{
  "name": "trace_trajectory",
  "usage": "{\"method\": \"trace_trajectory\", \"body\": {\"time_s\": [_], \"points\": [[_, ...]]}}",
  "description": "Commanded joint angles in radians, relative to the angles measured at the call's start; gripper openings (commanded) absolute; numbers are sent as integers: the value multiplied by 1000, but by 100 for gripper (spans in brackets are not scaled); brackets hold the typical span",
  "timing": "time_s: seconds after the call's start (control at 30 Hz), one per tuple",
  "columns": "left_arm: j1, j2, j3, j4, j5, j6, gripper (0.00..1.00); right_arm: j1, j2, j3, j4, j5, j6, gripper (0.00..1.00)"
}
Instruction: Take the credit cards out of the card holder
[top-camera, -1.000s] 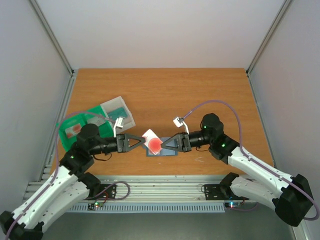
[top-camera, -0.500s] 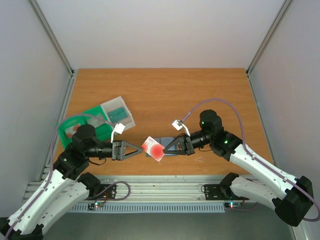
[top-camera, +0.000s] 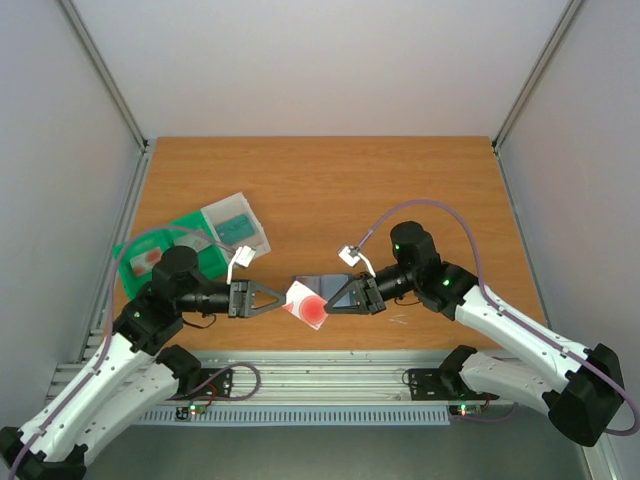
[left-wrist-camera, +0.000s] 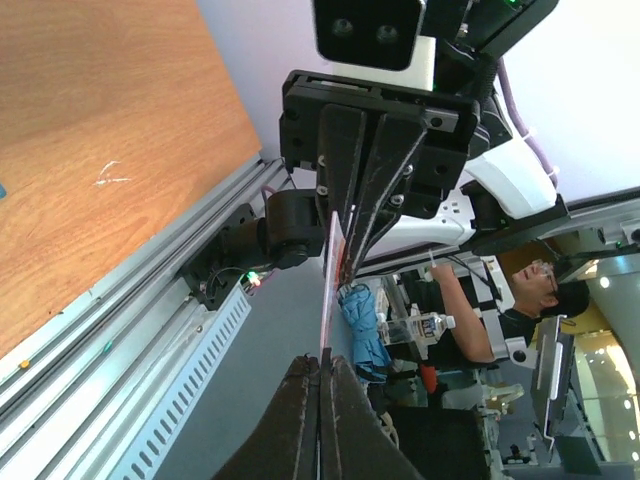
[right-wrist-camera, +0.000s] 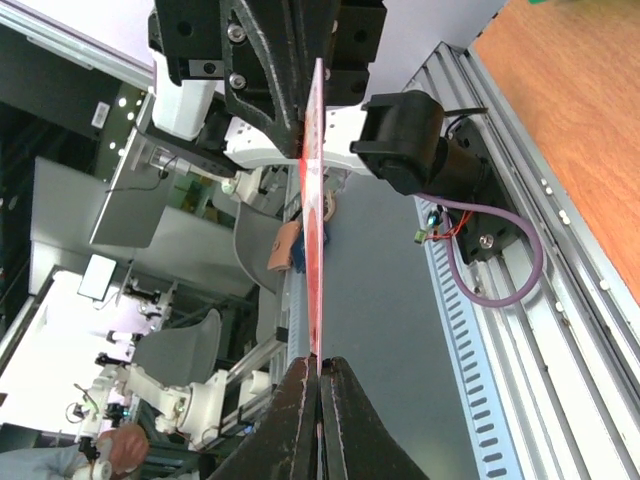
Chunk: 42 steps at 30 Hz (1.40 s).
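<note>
nearest the arm bases, just on the near side of the card holder (top-camera: 318, 281), the white card with the red circle (top-camera: 308, 304) is held between both arms. the left gripper (top-camera: 284, 299) comes in from the holder's left and its jaws are pressed onto the card's left edge; in the left wrist view the card (left-wrist-camera: 326, 290) shows edge-on, running out from between that gripper's (left-wrist-camera: 320, 378) tips. the right gripper (top-camera: 329, 301) comes in from the holder's right and pinches the opposite edge, seen the same way in the right wrist view, with the card (right-wrist-camera: 312, 230) thin as a line above the fingers. from above, the card overlaps the holder's near edge; whether they touch i cannot tell. the slate-blue holder lies flat on the table (top-camera: 320, 180). well to the holder's left, a green tray (top-camera: 135, 262) holds a reddish card (top-camera: 147, 258). beyond it, further right and back, a clear tray (top-camera: 222, 213) holds a teal card (top-camera: 238, 230).
</note>
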Motion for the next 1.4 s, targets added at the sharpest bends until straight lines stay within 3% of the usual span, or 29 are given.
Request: {"method": "trace_trajectory", "body": {"time_s": [0.0,0.23,0.4,0.5,0.7,0.87,0.97,1.37], "points": [[0,-25,-7,17,-21,16,0,9,-10,24,-33,12,-29,5],[0,-37,-8,-38,-114,49,0,8,-70,50,-179,231,-80,32],[0,-9,17,-115,-214,89,1,9,-107,62,-239,357,-81,64],[2,27,34,-147,-283,131,0,8,-108,63,-261,391,-75,98],[37,140,87,-212,-359,187,0,8,-125,49,-270,446,-54,98],[128,244,141,-240,-323,227,0,8,-123,59,-266,477,-46,98],[190,274,184,-317,-380,250,0,8,-124,57,-250,471,-38,98],[714,338,284,-554,-375,388,0,8,-97,49,-252,454,-31,99]]}}
